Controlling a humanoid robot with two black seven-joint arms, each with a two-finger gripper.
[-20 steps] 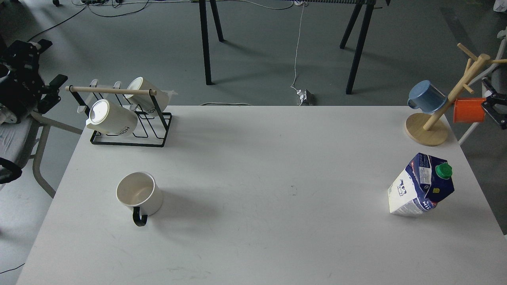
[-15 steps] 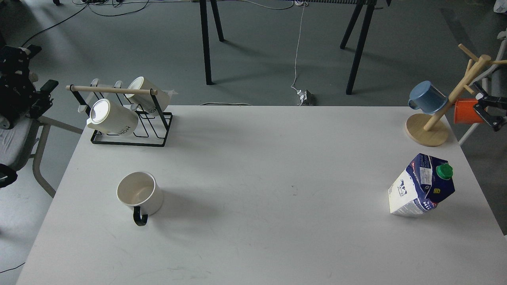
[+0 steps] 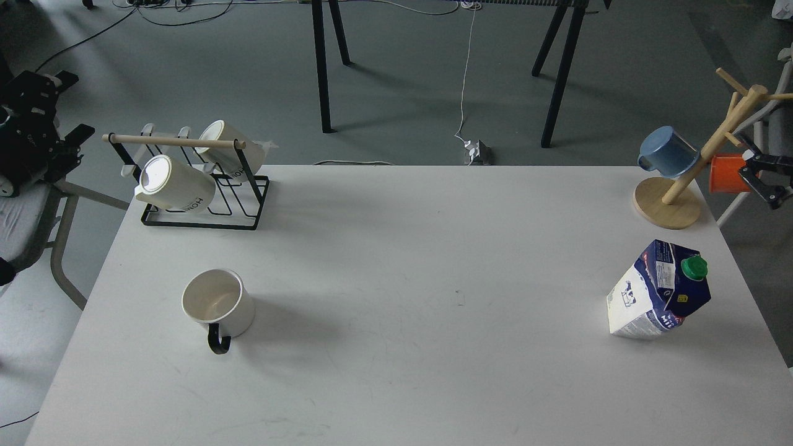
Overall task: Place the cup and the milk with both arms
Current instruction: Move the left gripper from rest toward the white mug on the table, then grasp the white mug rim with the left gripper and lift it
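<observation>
A white table [image 3: 396, 260] fills most of the frame. The milk carton [image 3: 658, 291] stands at right, the cup [image 3: 217, 303] at lower left. Left gripper [image 3: 43, 139] at upper left and right gripper [image 3: 765, 179] at right edge: hold nothing, openness unclear.

Table [image 3: 396, 260]: white top, fills most of frame.
Mug rack [image 3: 204, 204]: black wire w/ wooden bar, upper left, on table's far left corner.
Cream mugs: two on rack, tipped on sides; front one [image 3: 173, 184] w/ dark lettering, rear one [image 3: 230, 147] behind it.
Mug tree [image 3: 687, 179]: wooden, round base, upper right, on table's far right corner.
Blue cup [image 3: 666, 152]: hangs on tree's left side.
Orange cup [image 3: 726, 173]: hangs on tree's right side, partly hidden.
Floor: grey; black table legs [image 3: 322, 68], white cable + plug block [image 3: 477, 150] top centre.
</observation>
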